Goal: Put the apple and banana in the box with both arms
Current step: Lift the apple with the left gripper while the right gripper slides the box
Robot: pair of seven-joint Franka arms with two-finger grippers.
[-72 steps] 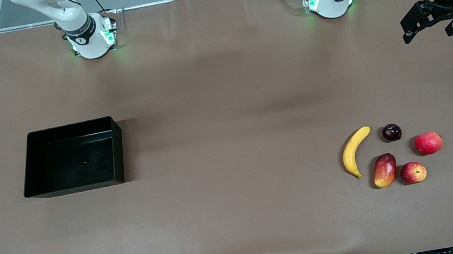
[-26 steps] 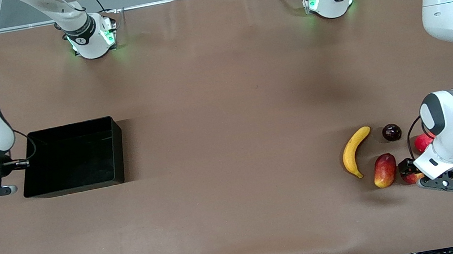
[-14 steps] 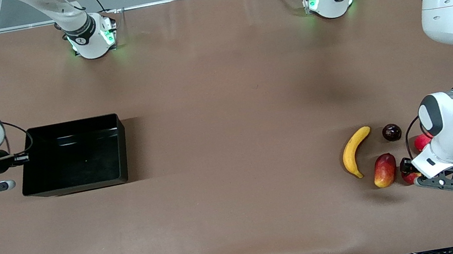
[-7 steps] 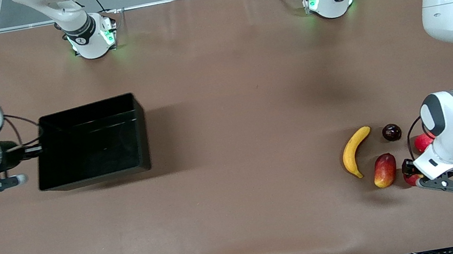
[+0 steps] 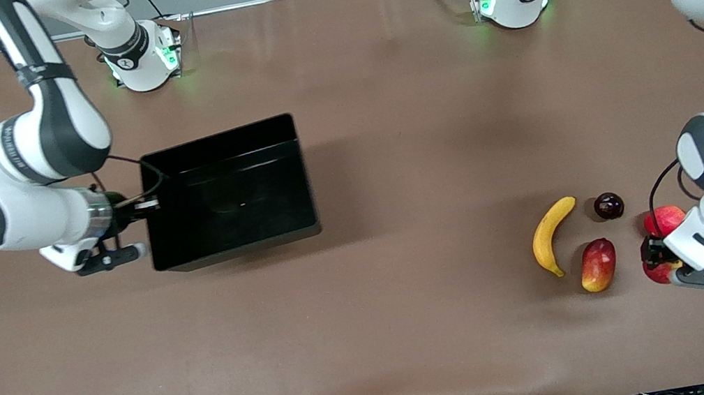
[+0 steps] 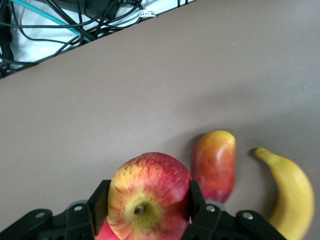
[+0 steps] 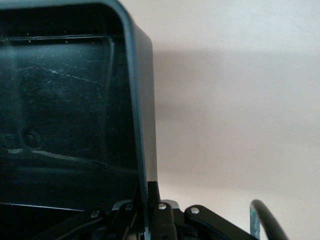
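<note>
My right gripper (image 5: pixel 141 207) is shut on the end wall of the black box (image 5: pixel 217 138) and holds it over the table toward the middle, with a wide shadow beside it. The right wrist view shows the thin wall (image 7: pixel 142 100) clamped in the gripper (image 7: pixel 149 199). My left gripper (image 5: pixel 656 257) is shut on the red, yellow-streaked apple (image 5: pixel 658 272), a little above the table beside the mango-like fruit. In the left wrist view the apple (image 6: pixel 150 180) sits in the gripper (image 6: pixel 147 201). The yellow banana (image 5: pixel 552 235) lies on the table, also seen in the left wrist view (image 6: pixel 291 192).
A red-and-yellow mango-like fruit (image 5: pixel 598 264) lies between the banana and the apple. A dark plum (image 5: pixel 608 205) and a pinkish-red round fruit (image 5: pixel 665 219) lie just farther from the camera. The left arm's elbow hangs over that end of the table.
The right gripper has carried the box from the right arm's end toward the table's middle. The left gripper, with the apple, has risen and shifted slightly toward the left arm's end.
</note>
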